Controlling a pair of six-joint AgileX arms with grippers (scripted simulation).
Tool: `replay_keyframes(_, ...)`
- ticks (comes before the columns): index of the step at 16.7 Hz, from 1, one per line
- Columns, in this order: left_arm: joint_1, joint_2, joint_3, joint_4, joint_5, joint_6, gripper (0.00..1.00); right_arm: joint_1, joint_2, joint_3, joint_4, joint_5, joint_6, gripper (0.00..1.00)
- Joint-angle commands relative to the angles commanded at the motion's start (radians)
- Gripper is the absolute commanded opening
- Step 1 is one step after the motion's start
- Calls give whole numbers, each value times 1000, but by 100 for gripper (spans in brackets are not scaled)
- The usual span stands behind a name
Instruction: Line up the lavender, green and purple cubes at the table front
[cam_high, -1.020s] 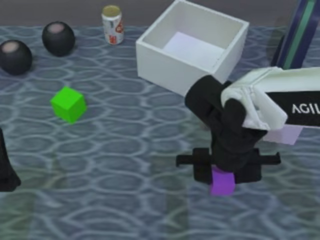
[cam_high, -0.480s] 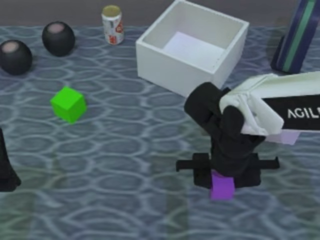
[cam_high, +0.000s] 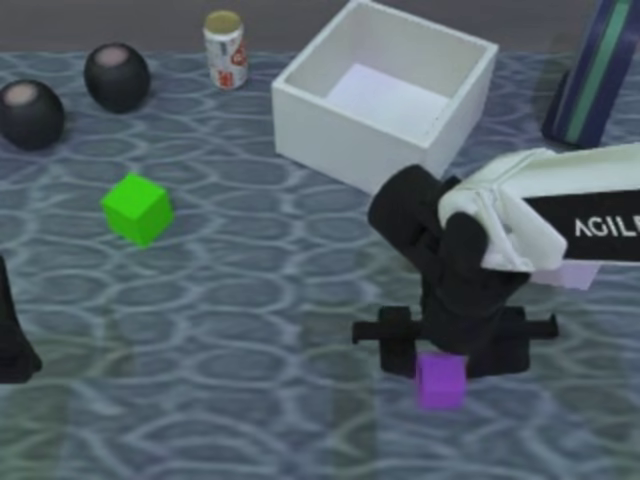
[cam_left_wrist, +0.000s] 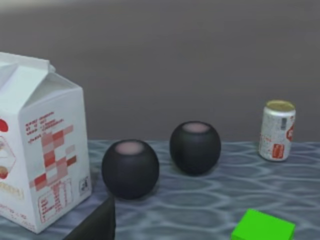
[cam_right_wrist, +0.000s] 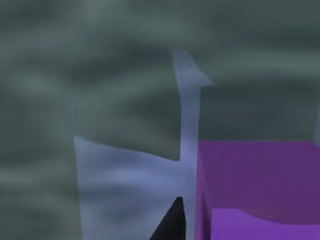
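Hovering right end effector (cam_high: 441, 362) over purple cube (cam_high: 441, 381), table (cam_high: 250, 420) front.

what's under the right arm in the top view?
A lavender cube pokes out beneath the right arm's white forearm, mostly covered. Below the right gripper sits the purple cube on the table; its rear edge is hidden by the gripper.

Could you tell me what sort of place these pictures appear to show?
It is probably a rendered tabletop test scene, not a real room: a table patterned with wavy rings, plain matte blocks like the green cube and purple cube, plus scattered clutter such as a can and a milk carton.
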Motion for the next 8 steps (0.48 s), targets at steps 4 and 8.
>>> replay_keyframes(4,0,0,0,0,0,0,100,0,0,0,0,0,0,100)
replay_keyframes(8,0,0,0,0,0,0,100,0,0,0,0,0,0,100)
